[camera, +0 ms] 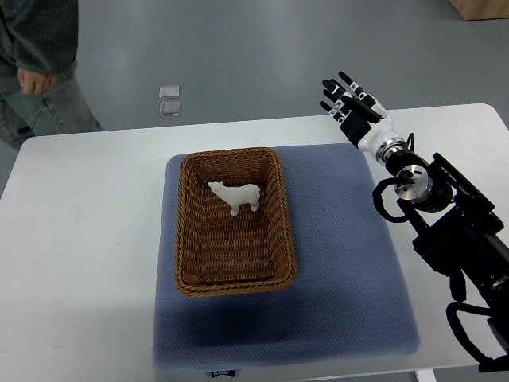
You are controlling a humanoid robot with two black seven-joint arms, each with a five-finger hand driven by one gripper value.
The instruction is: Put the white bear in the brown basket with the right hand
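Observation:
A small white bear (237, 196) lies on its side inside the brown wicker basket (188, 231), toward the basket's far half. The basket stands on a blue-grey mat (342, 263) in the middle of the white table. My right hand (350, 100) hovers at the table's far edge, well to the right of the basket, with its fingers spread and nothing in them. Its arm (445, 215) runs in from the lower right. No left arm shows.
A person (40, 72) in grey clothes stands beyond the table's far left corner, one hand hanging down. Two small clear squares (169, 100) lie on the floor behind the table. The white table (79, 263) shows bare surface left of the mat.

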